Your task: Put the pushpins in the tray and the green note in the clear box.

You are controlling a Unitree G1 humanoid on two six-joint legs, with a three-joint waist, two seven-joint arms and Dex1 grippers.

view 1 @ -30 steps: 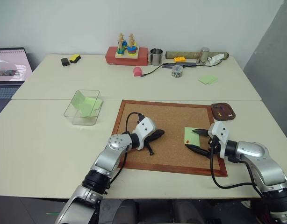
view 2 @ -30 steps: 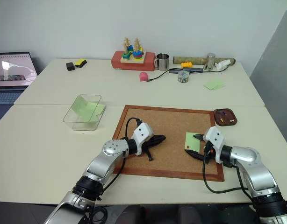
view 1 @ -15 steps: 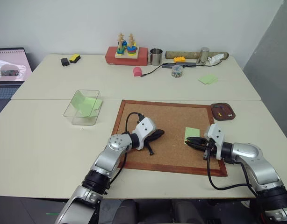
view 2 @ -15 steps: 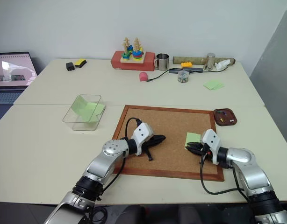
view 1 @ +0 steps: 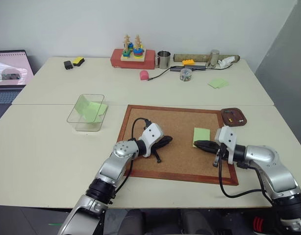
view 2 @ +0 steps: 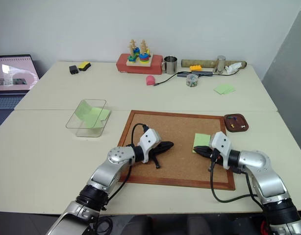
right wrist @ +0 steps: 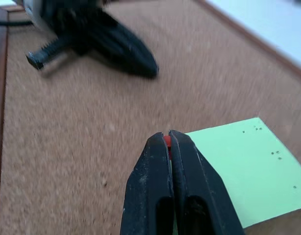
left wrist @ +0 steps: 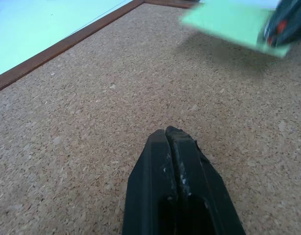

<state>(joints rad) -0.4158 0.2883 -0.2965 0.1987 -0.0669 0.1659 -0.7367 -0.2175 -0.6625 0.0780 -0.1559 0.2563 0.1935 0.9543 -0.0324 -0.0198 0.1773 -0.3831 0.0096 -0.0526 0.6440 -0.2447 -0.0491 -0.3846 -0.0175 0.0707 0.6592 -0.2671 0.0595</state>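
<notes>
The right gripper, jaws pinching the red pushpin over the green note (left gripper clamped empty), leaves tray and clear box deliveries pending.

An office: laptop on pale desks.

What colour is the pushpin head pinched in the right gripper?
Red, clearest in the right wrist view: pushpin between the right gripper fingertips.

2 silver arms with white wrist blocks, black cables, and black 2-fingered hands: left hand, right hand.
</notes>
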